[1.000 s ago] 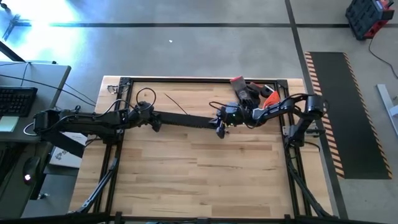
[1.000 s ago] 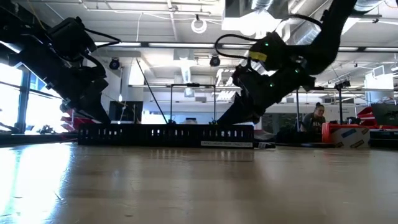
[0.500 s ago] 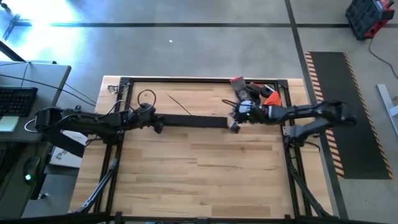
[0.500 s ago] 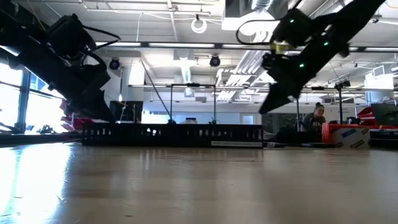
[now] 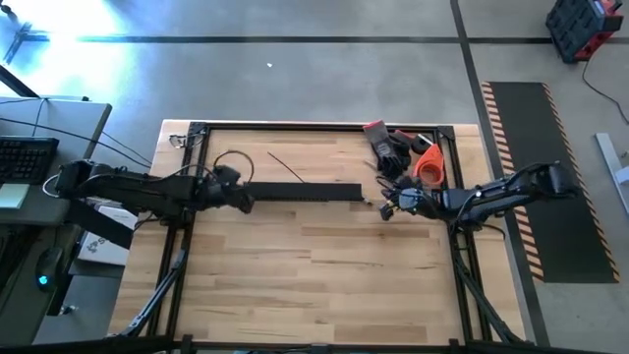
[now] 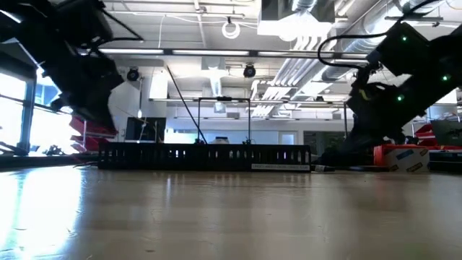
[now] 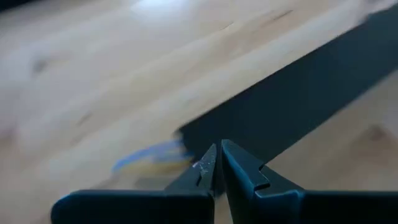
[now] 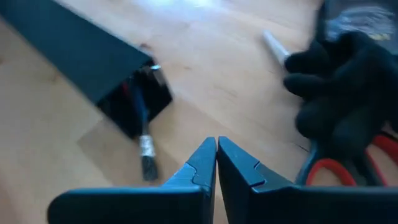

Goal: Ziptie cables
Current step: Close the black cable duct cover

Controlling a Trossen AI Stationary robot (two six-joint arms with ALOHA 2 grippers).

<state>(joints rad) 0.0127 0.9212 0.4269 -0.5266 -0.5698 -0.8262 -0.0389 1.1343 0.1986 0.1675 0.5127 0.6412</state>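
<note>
Wooden counter: cables poke from black duct end, lengthwise along far edge; right end effector, closed empty, nearest; left end effector closed at opposite end.

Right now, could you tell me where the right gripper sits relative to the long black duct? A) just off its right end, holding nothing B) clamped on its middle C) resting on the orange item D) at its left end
A: the right gripper is shut and empty, just off the right end of the black duct, apart from it.
</note>
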